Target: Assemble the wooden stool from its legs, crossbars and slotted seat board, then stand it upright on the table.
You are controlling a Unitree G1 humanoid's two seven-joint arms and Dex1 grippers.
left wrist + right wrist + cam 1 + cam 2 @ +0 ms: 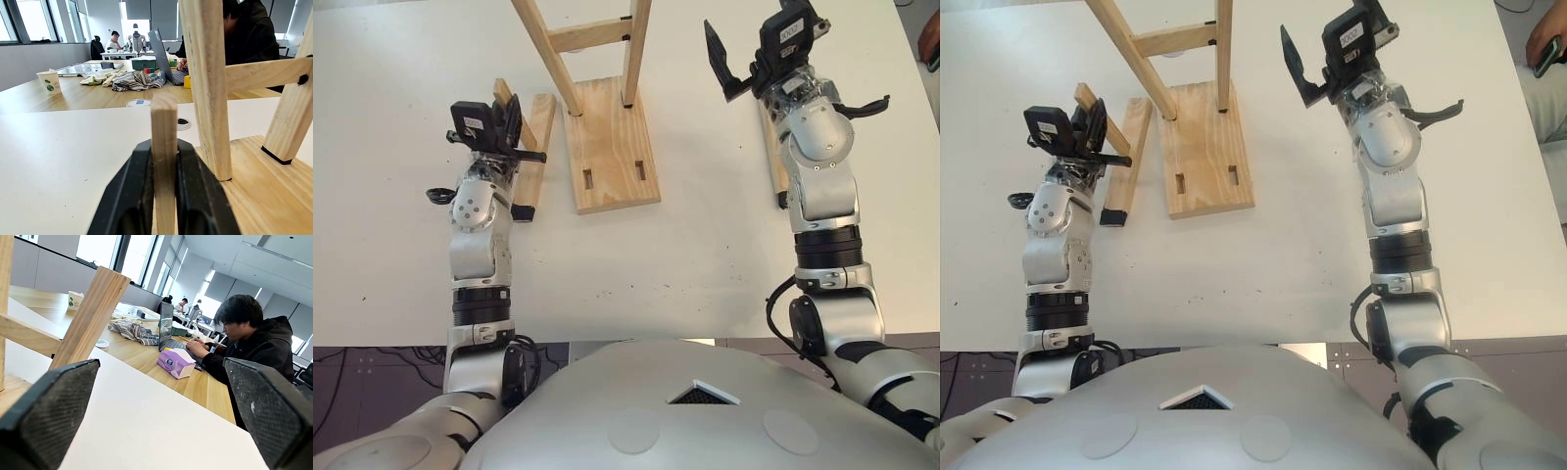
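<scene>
One white table (705,245) carries the slotted seat board (612,162) at its far middle. Two legs (548,54) and a crossbar (590,35) stand in it, their tops cut off. Left of it lies a loose leg (536,147), where the left gripper (512,122) clamps a wooden bar (164,147). Far right, the right gripper (156,411) gapes wide above a half-hidden leg (773,166). We cannot read its label (790,31).

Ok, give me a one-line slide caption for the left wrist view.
Left gripper shut on a wooden bar beside the leg frame standing in the slotted seat board.
</scene>
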